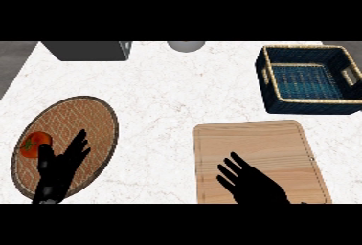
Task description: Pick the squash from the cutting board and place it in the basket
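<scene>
White marble counter [170,91] fills our view as we look steeply down. At the lower right lies a pale wooden board [262,139], upright in shape, with rounded corners. Our right hand [256,185] hovers over the board's lower half, black, its fingers straight and spread wide, pointing up and to the left; it holds nothing. We see no squash on the bare part of the board, and we cannot tell whether anything lies beneath the hand.

At the upper right, just beyond the board's top edge, sits a basket [305,105] of dark blue weave with a tan rim and two handles. We see only its woven blue floor inside.

At the left lies a round woven mat [84,119], brown with a dark edge. A small orange-red fruit [35,142] with a green stalk rests on the mat's left side. Our left hand [62,165] lies over the mat's lower part, just beside the fruit, its fingers straight and relaxed, pointing up and slightly right; it grips nothing.

Along the top edge, a grey box [88,50] stands at the left, and near the middle a round grey thing [186,45] shows only in part.
</scene>
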You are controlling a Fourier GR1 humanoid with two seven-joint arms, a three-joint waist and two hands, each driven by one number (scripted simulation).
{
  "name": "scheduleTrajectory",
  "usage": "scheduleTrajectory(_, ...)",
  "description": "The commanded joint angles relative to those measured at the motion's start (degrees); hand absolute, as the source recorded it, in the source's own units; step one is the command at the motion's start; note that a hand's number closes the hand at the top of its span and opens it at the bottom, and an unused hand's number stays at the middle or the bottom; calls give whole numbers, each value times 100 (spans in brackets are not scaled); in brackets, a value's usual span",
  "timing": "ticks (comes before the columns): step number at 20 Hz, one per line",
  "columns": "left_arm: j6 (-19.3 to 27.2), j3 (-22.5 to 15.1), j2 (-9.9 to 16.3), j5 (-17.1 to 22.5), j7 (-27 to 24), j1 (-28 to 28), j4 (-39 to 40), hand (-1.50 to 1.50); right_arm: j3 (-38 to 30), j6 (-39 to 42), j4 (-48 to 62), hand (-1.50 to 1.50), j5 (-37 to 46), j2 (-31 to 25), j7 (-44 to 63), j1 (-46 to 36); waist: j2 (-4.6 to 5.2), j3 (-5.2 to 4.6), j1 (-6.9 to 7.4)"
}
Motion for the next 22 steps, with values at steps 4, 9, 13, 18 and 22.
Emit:
scheduleTrajectory(4, 18, -89, -178, -125, 247, 102, 155, 0, 82, -359, 398, 150, 510, -40, -604, -72, 47, -60, 16)
scheduleTrajectory(9, -158, 20, -97, -61, 306, 173, -54, 0, -122, -451, 284, 150, 769, 0, -1050, -359, 42, -61, 22)
scheduleTrajectory(13, -228, 86, -130, -87, -26, 431, 163, 0, -500, -685, 520, 150, 629, 395, -418, 238, 40, -61, -21)
scheduleTrajectory(18, -86, 251, -110, 27, 101, 433, 11, 0, -2368, -413, 811, 150, -678, 2062, 1519, 912, 60, -43, -454)
scheduleTrajectory(22, -111, 185, -77, -68, 131, 412, -78, 0, -2713, -231, 627, 150, -615, 3120, 2775, 767, 33, -65, -127)
